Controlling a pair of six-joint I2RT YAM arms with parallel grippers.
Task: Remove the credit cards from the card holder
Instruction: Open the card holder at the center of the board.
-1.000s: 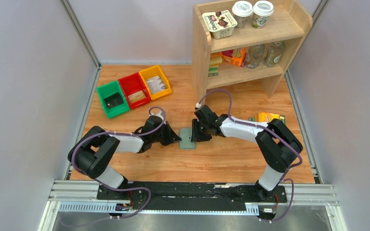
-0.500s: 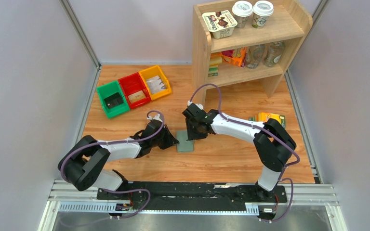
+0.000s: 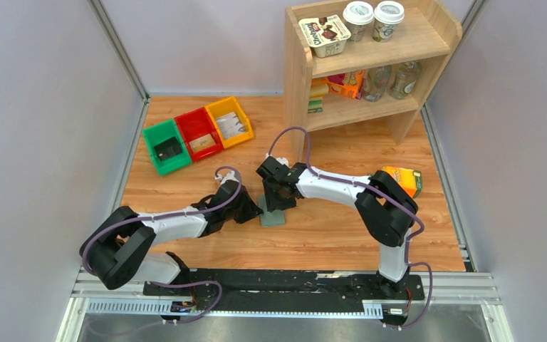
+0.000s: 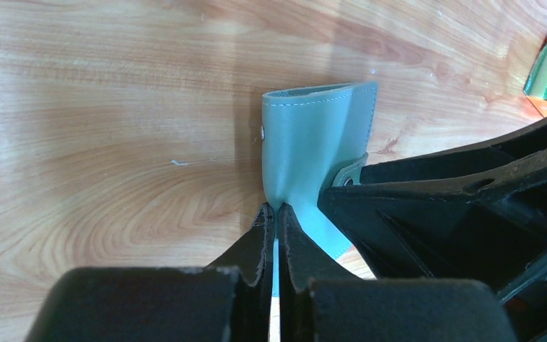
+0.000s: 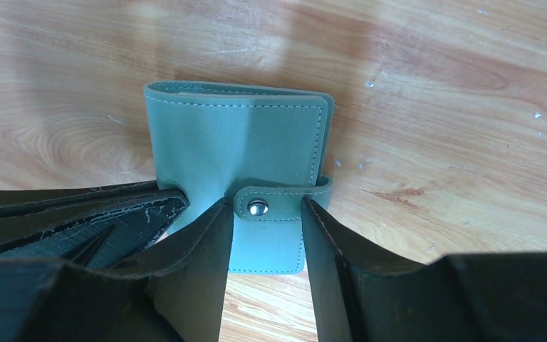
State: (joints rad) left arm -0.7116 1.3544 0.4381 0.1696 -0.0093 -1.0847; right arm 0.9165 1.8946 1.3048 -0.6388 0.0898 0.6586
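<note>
Shifted since the earlier view: the right arm has swung toward 9 o'clock, carrying its end effector over the card holder [image 3: 271, 216], which has slid slightly the same way; the orange carton [image 3: 403, 178] now shows more fully beside that arm. Item: card holder, grey-green, folded shut, lying near the middle of the worktop [image 3: 342, 235], its snap tab [image 5: 267, 207] fastened over the open edge and its cover slightly bowed. Left end effector [image 4: 274, 214]: at 9 o'clock of the holder in the overhead view, fingers pressed together with a side edge of the holder pinched between them. Right end effector [image 5: 263, 206]: at 12 o'clock of the holder, pointing down onto it, jaws partly apart, one finger on each side of the snap tab, gripping nothing. Surroundings: orange carton with green ends at 3 o'clock, well apart, at the worktop's edge; green bin [image 3: 165, 146], red bin [image 3: 199, 133] and yellow bin [image 3: 230, 121] in a row at 11 o'clock; wooden shelf [image 3: 299, 78] at 1 o'clock, holding cups, a tub, bottles and cartons.
</note>
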